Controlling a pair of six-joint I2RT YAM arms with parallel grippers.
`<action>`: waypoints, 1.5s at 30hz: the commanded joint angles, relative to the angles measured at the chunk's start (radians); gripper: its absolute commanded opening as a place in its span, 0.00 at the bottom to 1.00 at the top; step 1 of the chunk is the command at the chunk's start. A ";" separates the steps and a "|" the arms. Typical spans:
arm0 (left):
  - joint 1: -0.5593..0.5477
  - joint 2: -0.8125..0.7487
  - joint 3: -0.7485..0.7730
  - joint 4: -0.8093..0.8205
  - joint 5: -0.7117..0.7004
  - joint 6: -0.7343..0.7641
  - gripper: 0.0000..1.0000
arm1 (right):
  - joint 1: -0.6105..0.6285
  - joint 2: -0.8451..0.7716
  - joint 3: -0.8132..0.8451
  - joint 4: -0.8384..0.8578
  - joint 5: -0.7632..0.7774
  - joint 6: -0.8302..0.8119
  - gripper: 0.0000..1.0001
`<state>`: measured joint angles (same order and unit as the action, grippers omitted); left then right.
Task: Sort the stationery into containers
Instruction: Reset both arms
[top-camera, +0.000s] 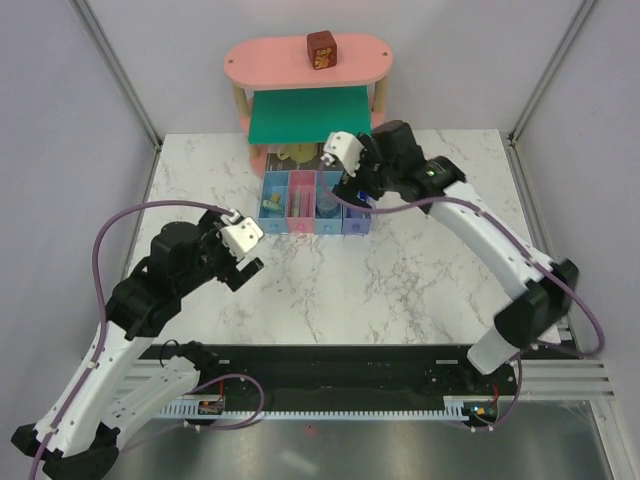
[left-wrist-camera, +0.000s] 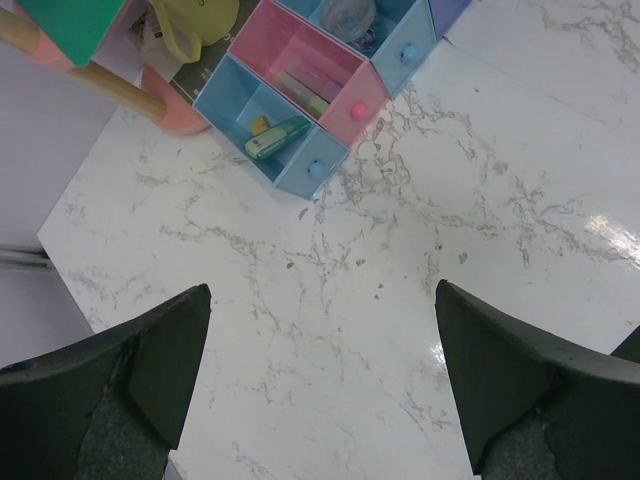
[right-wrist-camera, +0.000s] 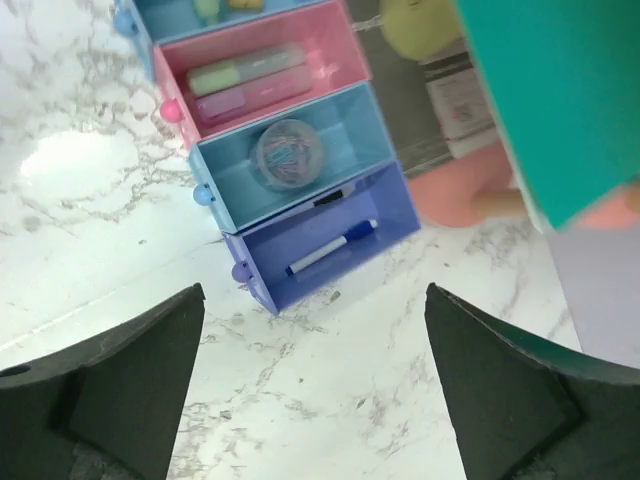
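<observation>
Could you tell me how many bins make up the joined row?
4, side by side before the shelf unit: light blue bin at the left end, then pink bin, blue bin, violet-blue bin at the right end.

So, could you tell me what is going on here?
Two robot arms are sorting stationery into a row of bins. Both grippers are open and empty: the right gripper hovers by the violet bin, where a pen lies, and the left gripper hangs above the table in front of the bins. Markers and a clear round tub lie in other bins.
</observation>
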<state>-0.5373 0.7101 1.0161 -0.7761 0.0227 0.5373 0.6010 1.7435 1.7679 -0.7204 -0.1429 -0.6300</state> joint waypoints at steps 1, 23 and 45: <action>0.025 -0.023 0.019 0.026 -0.001 -0.172 1.00 | -0.009 -0.304 -0.272 -0.063 0.098 0.160 0.98; 0.108 -0.101 -0.096 0.101 0.029 -0.319 1.00 | -0.050 -0.963 -0.673 -0.123 0.388 0.268 0.98; 0.142 -0.121 -0.108 0.087 0.066 -0.327 1.00 | -0.050 -0.981 -0.685 -0.103 0.399 0.266 0.98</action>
<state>-0.4030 0.5945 0.9150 -0.7082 0.0635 0.2401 0.5495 0.7818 1.0828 -0.8459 0.2268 -0.3843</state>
